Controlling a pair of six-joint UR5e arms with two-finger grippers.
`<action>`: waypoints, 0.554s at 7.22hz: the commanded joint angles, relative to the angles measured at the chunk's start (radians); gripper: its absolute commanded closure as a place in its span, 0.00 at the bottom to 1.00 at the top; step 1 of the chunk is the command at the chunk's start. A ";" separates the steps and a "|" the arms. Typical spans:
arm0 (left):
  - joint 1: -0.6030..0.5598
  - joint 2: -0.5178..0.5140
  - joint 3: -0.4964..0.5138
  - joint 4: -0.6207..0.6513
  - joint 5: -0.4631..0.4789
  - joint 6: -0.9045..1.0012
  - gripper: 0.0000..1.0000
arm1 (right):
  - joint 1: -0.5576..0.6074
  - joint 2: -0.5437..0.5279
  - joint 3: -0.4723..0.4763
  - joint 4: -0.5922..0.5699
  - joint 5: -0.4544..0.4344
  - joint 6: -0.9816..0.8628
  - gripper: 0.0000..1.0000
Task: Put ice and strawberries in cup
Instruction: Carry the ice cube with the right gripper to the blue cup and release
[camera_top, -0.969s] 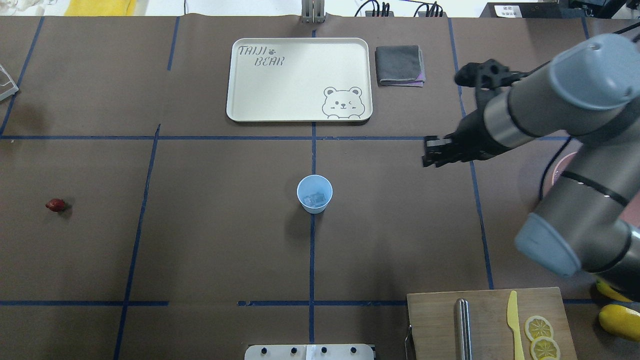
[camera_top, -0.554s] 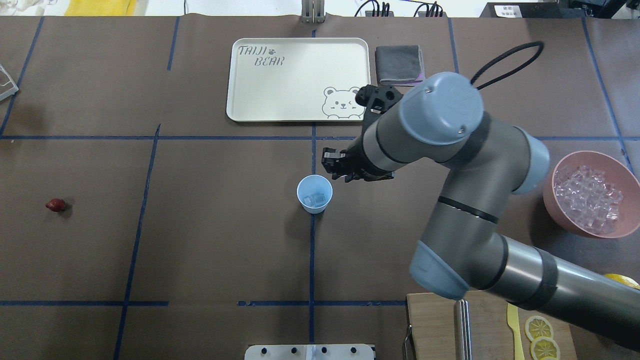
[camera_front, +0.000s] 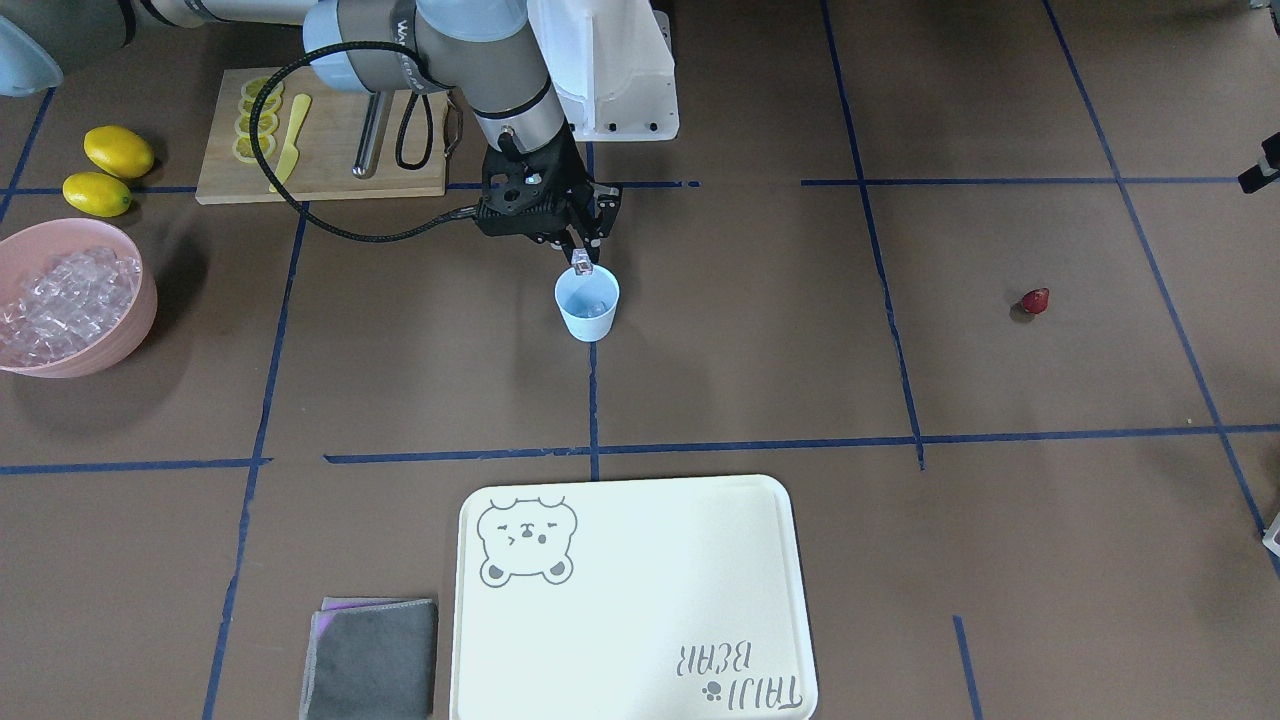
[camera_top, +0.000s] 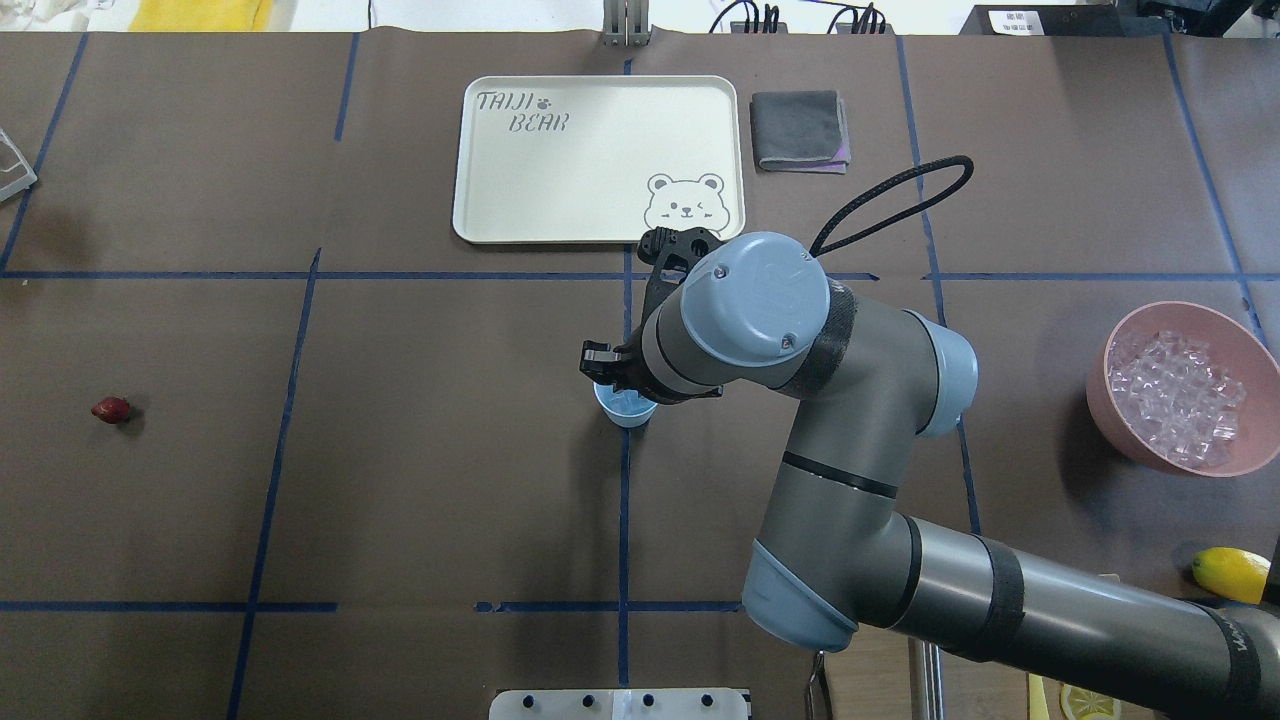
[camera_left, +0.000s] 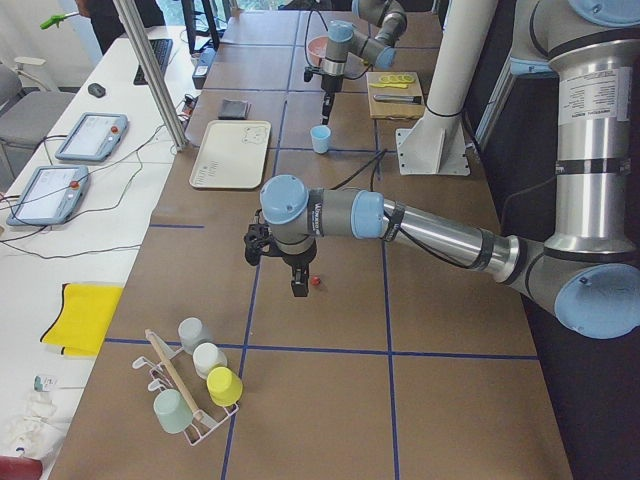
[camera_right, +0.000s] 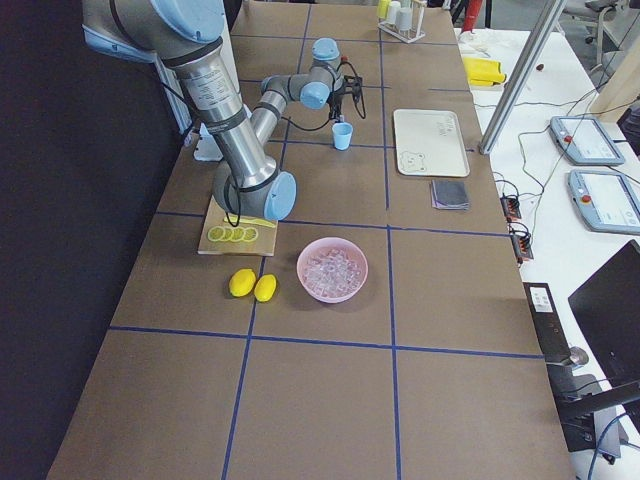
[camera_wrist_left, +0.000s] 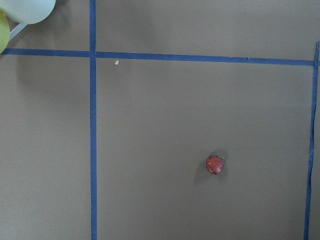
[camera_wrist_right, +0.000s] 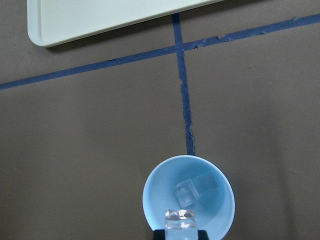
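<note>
While your right gripper (camera_front: 580, 258) pinches an ice cube (camera_wrist_right: 181, 218) just above the pale-blue cup (camera_front: 588, 312), you look to be mid ice-drop, so open squarely over its mouth; the strawberry (camera_front: 1035, 301) lies well apart, and I can't tell the left gripper (camera_left: 299, 289) finger state.

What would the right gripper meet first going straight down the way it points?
Probably the cup: the right gripper, shut on an ice cube, points down into its mouth, near the rim, with loose ice at the bottom. Height is hard to judge.

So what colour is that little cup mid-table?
The cup is plain pale blue, no pattern; the right wrist-mounted view shows it best.
</note>
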 joint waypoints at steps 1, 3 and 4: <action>0.010 0.000 0.000 0.000 0.000 0.002 0.00 | -0.001 0.002 -0.016 0.000 -0.004 -0.002 0.55; 0.038 0.000 0.006 -0.002 0.000 0.002 0.00 | -0.001 0.002 -0.019 0.000 -0.005 -0.002 0.37; 0.047 0.000 0.008 -0.002 0.002 0.002 0.00 | -0.001 0.002 -0.025 0.000 -0.004 0.001 0.35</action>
